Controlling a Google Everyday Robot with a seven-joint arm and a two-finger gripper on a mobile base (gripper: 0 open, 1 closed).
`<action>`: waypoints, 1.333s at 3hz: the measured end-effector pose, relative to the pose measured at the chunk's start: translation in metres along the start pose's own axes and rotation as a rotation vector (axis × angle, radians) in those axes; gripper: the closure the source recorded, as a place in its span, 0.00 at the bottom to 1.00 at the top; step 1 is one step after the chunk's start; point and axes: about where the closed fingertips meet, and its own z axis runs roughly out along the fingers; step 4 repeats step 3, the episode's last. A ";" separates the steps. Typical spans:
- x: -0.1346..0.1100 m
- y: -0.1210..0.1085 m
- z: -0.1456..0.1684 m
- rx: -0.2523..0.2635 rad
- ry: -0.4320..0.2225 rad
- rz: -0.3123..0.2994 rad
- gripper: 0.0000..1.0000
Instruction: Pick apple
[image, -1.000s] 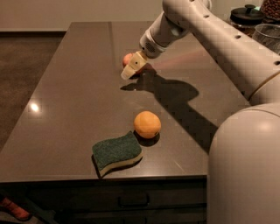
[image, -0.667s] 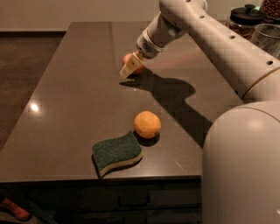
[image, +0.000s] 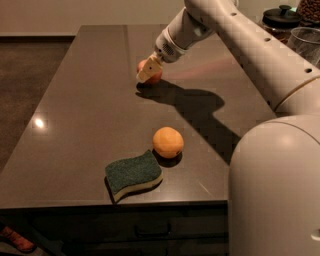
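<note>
The apple is small and red-pink. It sits on the dark table at the far middle, mostly hidden behind the gripper. My gripper, cream-tipped at the end of the white arm, reaches down from the upper right and sits right at the apple, covering its front. The apple rests on the table top.
An orange fruit lies near the front of the table, with a green and yellow sponge just left of it. A dark-lidded jar and a clear container stand at the back right. The robot's white body fills the lower right.
The gripper has moved a little left onto the apple, which now shows less than a second ago. The orange and the sponge have not moved.
</note>
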 end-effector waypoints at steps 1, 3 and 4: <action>-0.005 0.006 -0.032 -0.017 -0.041 -0.009 0.90; -0.008 0.017 -0.080 -0.050 -0.092 -0.048 1.00; -0.008 0.017 -0.080 -0.050 -0.092 -0.048 1.00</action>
